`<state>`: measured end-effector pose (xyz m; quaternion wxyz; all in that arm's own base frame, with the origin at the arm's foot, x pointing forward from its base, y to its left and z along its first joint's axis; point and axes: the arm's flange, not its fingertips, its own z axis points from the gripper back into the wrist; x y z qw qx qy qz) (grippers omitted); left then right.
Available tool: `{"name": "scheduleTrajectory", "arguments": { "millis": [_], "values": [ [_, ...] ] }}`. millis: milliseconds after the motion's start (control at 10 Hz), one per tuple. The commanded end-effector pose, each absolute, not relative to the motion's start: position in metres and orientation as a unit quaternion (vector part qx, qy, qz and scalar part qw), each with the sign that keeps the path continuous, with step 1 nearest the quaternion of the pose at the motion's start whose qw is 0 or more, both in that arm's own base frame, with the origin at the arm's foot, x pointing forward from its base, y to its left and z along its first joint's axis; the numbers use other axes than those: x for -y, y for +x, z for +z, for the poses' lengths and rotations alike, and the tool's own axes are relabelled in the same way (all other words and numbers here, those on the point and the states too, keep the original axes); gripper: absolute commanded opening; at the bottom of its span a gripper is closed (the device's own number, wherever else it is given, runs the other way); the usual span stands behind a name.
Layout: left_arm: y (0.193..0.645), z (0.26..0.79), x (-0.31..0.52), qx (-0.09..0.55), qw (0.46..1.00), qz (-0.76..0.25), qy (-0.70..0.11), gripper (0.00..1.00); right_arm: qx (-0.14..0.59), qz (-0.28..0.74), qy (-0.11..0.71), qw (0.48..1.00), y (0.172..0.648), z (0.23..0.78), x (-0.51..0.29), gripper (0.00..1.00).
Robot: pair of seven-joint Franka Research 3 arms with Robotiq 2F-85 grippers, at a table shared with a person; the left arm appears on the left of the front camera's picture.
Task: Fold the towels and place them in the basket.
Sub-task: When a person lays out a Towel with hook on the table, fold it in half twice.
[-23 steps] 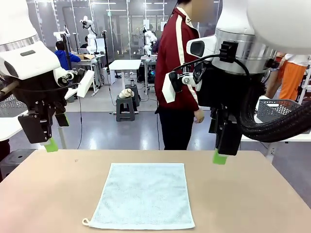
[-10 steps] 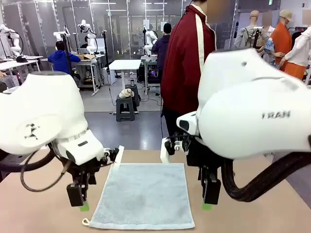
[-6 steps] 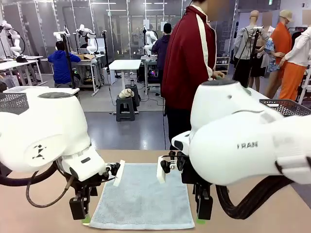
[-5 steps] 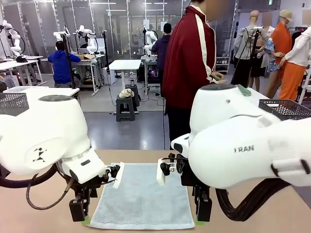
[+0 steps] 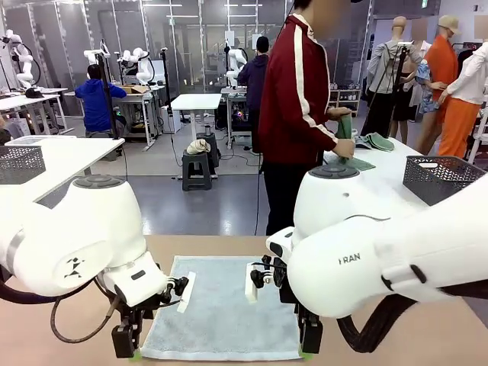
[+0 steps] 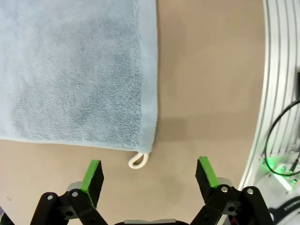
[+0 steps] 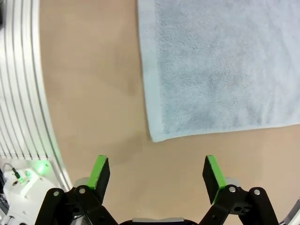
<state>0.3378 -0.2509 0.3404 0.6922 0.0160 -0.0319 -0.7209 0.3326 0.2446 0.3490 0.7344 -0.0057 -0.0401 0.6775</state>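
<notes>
Blue towel (image 6: pixel 75 70) flat on table (image 6: pixel 206 84); corner loop (image 6: pixel 138 161) just beyond left gripper (image 6: pixel 150 172), jaws wide apart, empty.

Pale blue terry towel (image 5: pixel 221 320) lying flat and unfolded on the tan table (image 5: pixel 206 245), with a hanging loop (image 6: pixel 138 161) at one near corner. Dark grey mesh basket (image 5: pixel 446 177) standing upright, well beyond the table's right side.

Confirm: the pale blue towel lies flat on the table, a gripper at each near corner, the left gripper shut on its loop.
Wrong on the grip: the left wrist view shows the left gripper open, pads wide apart, the loop lying free on the table between them. The pale blue towel does lie flat, with a gripper at each near corner.
</notes>
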Motion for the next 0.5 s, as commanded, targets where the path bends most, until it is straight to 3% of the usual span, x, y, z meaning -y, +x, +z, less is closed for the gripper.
{"name": "scheduleTrajectory", "arguments": {
  "millis": [0, 400],
  "values": [
    [0.347, 0.326, 0.252, 0.036, 0.687, -0.725, 0.036, 1.00, 0.043, 0.694, -0.012, 0.718, 0.349, 0.331, -0.237, 1.00],
    [0.357, 0.311, 0.251, 0.033, 0.692, -0.721, 0.034, 1.00, 0.033, 0.702, -0.002, 0.711, 0.357, 0.316, -0.239, 1.00]
  ]
}}
